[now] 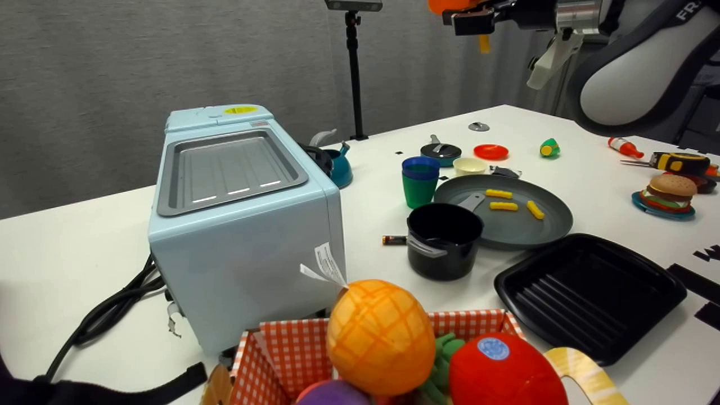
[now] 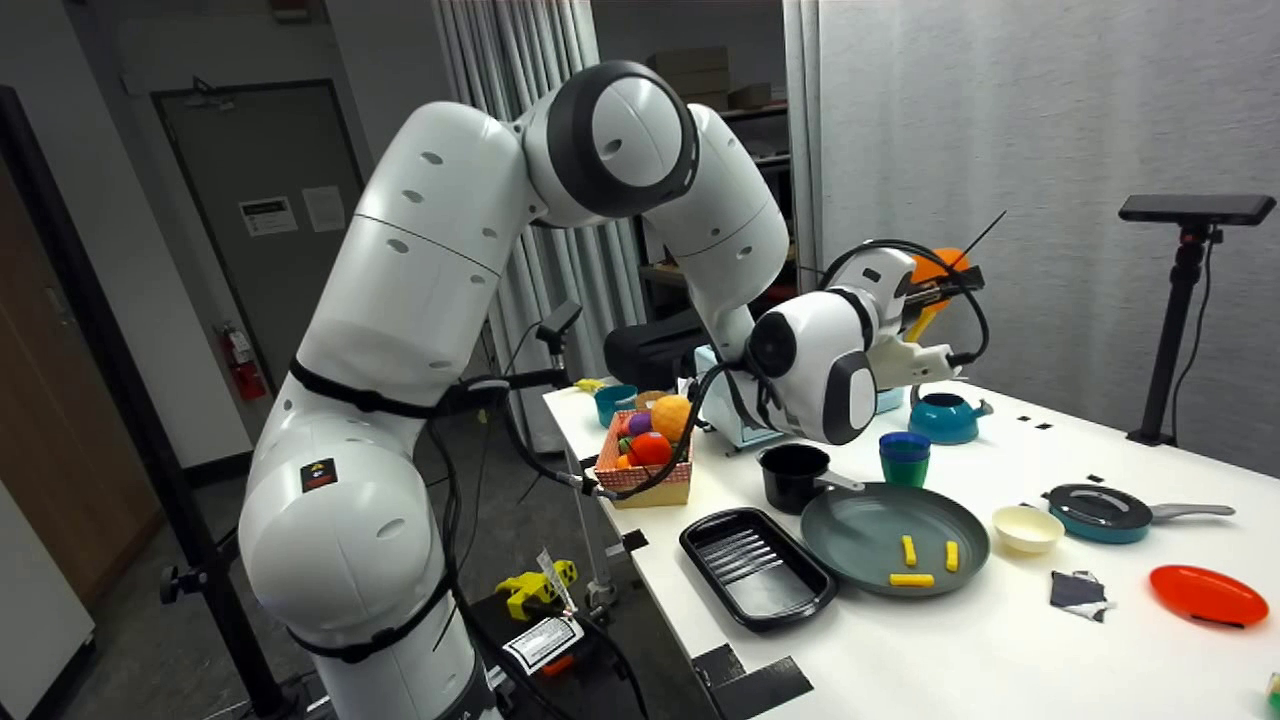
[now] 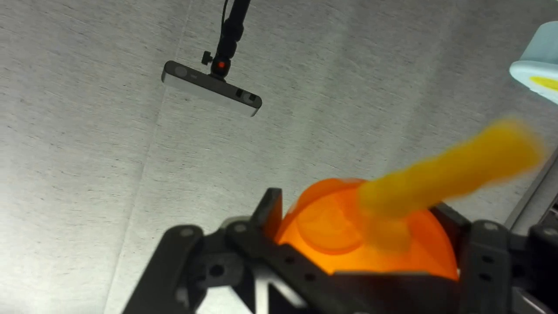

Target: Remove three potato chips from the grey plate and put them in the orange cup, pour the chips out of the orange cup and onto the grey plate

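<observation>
Pouring, apparently, the claw [image 3: 362, 209] grips the tipped orange cup [image 3: 329, 237], 1 chip [image 3: 455, 170] at its mouth. Next, land that chip on the grey plate [image 1: 523, 232], right of the pot [image 1: 447, 260], beside 3 chips [image 1: 503, 206].

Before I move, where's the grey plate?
In both exterior views, the grey plate lies right of centre with three chips on it, beside the black pot and ridged tray.

The letters "FR" [image 1: 687, 11] show on the arm [image 1: 630, 84]; outside the table's [image 2: 960, 665] edge, a yellow warning triangle [image 2: 319, 470] marks the arm's lower part; print on the tag [image 1: 329, 263] of the orange plush toy [image 1: 382, 337] by that edge, and on the door notices [image 2: 267, 216], is too small to read.
</observation>
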Tool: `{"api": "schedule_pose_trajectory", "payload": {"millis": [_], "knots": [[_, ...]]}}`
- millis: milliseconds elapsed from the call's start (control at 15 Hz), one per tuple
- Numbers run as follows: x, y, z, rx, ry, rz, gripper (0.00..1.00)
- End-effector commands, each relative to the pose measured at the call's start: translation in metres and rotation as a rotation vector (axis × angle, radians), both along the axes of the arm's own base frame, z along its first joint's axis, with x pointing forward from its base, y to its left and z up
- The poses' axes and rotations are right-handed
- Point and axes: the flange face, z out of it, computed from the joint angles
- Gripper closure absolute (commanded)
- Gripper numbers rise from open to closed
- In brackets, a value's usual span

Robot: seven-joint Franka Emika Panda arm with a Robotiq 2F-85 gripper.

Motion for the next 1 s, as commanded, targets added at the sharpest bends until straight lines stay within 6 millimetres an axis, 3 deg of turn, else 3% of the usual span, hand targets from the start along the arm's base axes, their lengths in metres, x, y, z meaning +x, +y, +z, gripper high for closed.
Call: {"api": "schedule_pose_trajectory", "payload": {"millis": [0,667,933], "knots": [[0.001,-0.002,0.009,0.036,-0.045,-0.023,0.51],[0.005,-0.006,0.009,0.051,-0.056,-0.064,0.51],[-0.005,-0.012,-0.014,0.042,0.006,-0.108,0.51]]}}
